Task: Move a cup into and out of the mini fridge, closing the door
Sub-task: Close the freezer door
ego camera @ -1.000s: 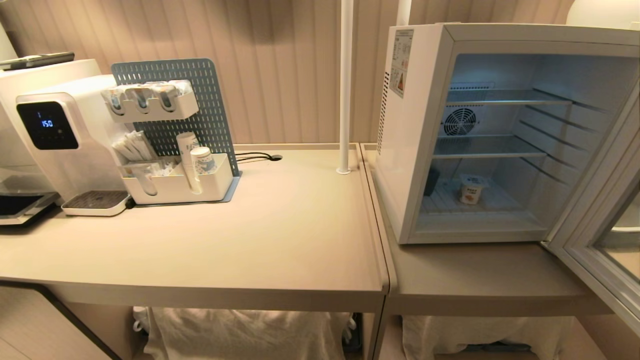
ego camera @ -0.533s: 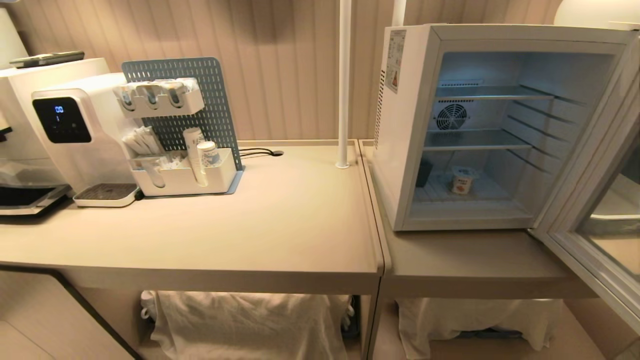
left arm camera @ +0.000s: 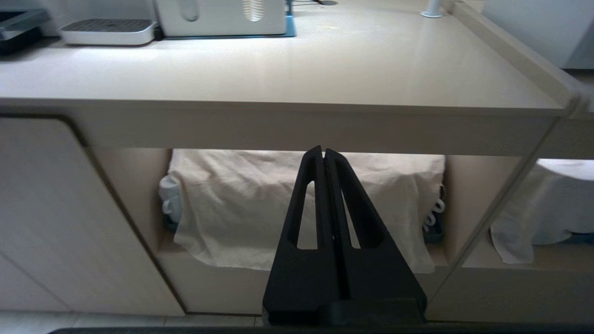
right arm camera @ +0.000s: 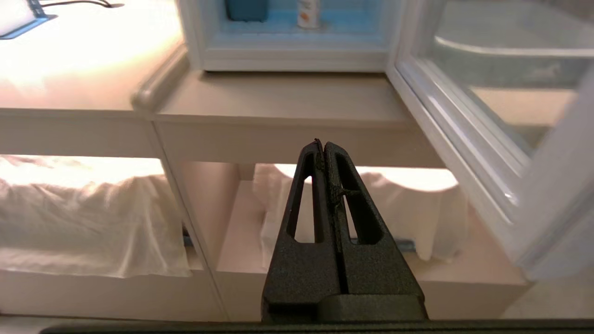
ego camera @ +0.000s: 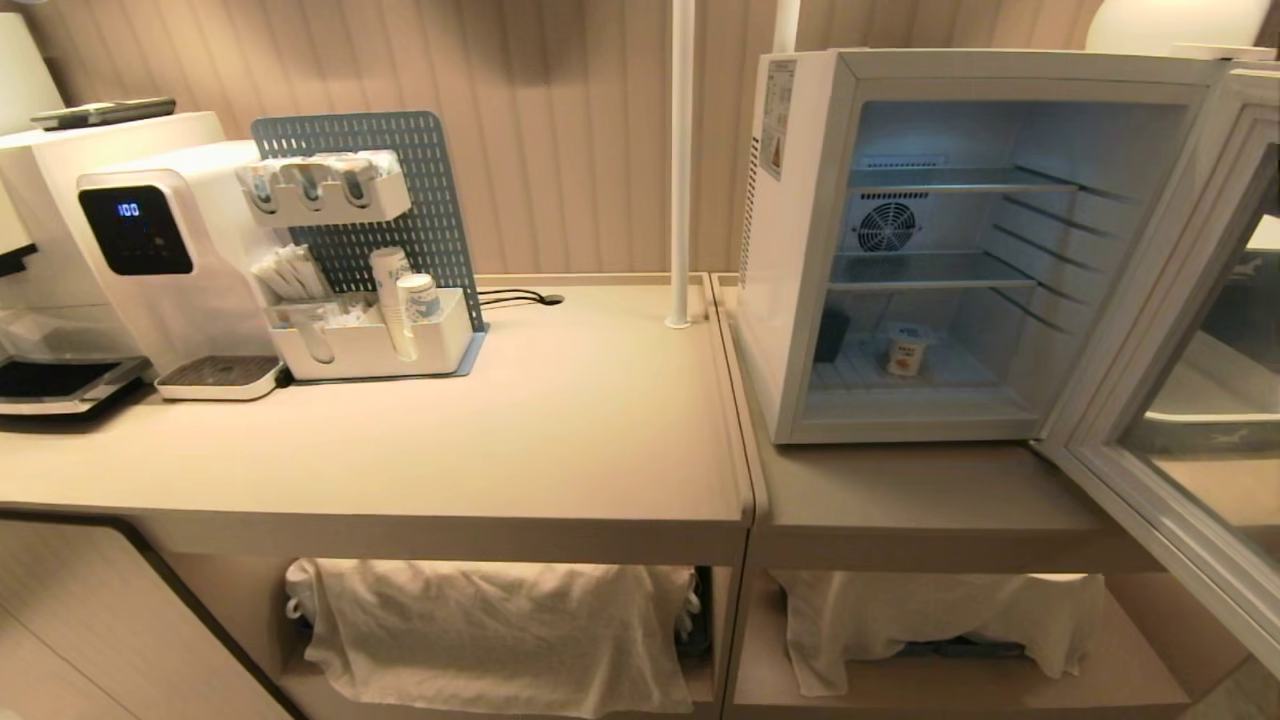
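The white mini fridge (ego camera: 790,260) stands on the right-hand counter with its door (ego camera: 1180,330) swung wide open to the right. The small white cup (ego camera: 905,352) with an orange label sits on the fridge's bottom level, also seen as the cup (right arm camera: 308,13) in the right wrist view. Neither arm shows in the head view. My left gripper (left arm camera: 323,150) is shut and empty, low in front of the counter's edge. My right gripper (right arm camera: 322,144) is shut and empty too, below the counter front, short of the fridge (right arm camera: 297,51) and beside the door (right arm camera: 464,139).
A white water dispenser (ego camera: 150,270) and a blue pegboard organiser (ego camera: 370,290) with paper cups stand at the counter's back left. A white pole (ego camera: 682,160) rises by the fridge. White cloths (ego camera: 490,630) cover the shelves below the counter.
The whole head view has shifted: fridge and counter look smaller and farther, with more of the lower shelves showing, so the camera has backed away. The cup and the door keep their places.
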